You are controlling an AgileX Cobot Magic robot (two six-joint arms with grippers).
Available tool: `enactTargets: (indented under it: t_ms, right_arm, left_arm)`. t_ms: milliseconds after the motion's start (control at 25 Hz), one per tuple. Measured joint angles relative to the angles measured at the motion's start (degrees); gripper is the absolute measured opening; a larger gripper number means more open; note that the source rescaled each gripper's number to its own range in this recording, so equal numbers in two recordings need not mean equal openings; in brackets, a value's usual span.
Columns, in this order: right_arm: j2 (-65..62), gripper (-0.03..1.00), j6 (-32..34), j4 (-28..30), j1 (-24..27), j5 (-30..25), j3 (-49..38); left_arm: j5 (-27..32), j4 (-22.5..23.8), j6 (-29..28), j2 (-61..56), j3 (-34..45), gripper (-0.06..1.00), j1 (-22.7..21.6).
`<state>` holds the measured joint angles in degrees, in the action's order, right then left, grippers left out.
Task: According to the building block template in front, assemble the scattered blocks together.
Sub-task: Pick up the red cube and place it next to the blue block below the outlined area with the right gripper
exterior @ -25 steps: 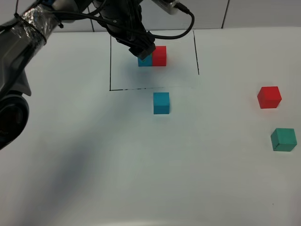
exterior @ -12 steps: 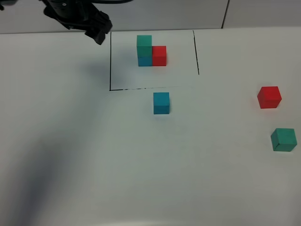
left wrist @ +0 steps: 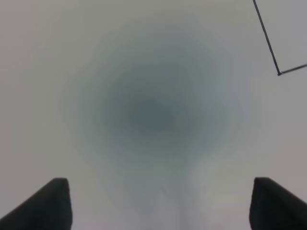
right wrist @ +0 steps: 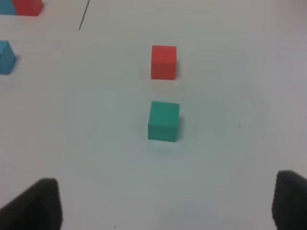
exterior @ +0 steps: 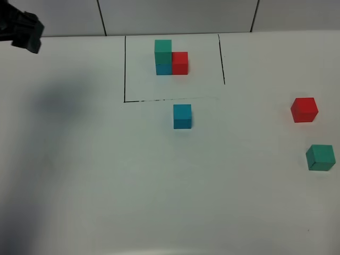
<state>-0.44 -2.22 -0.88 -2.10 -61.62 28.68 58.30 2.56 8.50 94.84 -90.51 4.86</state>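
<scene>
The building block template stands inside a thin black outline at the back: a green cube on a blue one, a red cube beside them. The scattered blocks lie apart: a cyan-blue cube just in front of the outline, a red cube and a teal-green cube at the right. My left gripper is at the far back left, open and empty, over bare table. My right gripper is open and empty, short of the green cube and red cube; it is out of the exterior view.
The white table has a wall behind its back edge. A corner of the black outline shows in the left wrist view. The blue cube and part of the template show at the right wrist view's edge.
My left arm has pulled away from the template to the far back left corner, uncovering the green cube on top. No cube has moved.
</scene>
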Motion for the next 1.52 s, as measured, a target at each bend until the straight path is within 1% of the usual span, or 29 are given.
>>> enactTargets:
  t_ms: [120,240,360,560,800,1040,1160,1520]
  right_arm:
    - [0.00,0.82,0.00,0.00,0.00,0.00,0.00]
    - [0.00,0.82,0.00,0.00,0.00,0.00,0.00]
    - [0.00,0.82,0.00,0.00,0.00,0.00,0.00]
    - [0.00,0.82,0.11,-0.05,0.00,0.00,0.00]
    - [0.00,0.82,0.11,-0.10,0.00,0.00,0.00]
    - [0.00,0.82,0.16,-0.21,0.00,0.00,0.00]
    - [0.00,0.82,0.16,-0.22,0.00,0.00,0.00]
    - [0.00,0.82,0.16,-0.70,0.00,0.00,0.00]
  left_arm:
    - [-4.61,0.00,-1.17,-8.11,6.83,0.91,-0.88]
    - [-7.34,-0.12,-1.68,-16.15,12.62,0.91,-0.88]
    - [-8.53,-0.19,-3.54,-23.41,18.10,0.91,-0.88]
    - [-11.05,-0.19,-4.91,-34.28,27.25,0.91,-0.88]
    - [-13.02,-0.30,-5.62,-46.01,34.67,0.91,-0.88]
    - [-13.16,-1.18,-5.73,-55.08,40.42,0.91,-0.88]
    - [-12.28,-1.62,-5.73,-58.70,43.08,0.91,-0.88]
    - [-8.26,-2.56,-5.84,-68.25,46.54,0.91,-0.88]
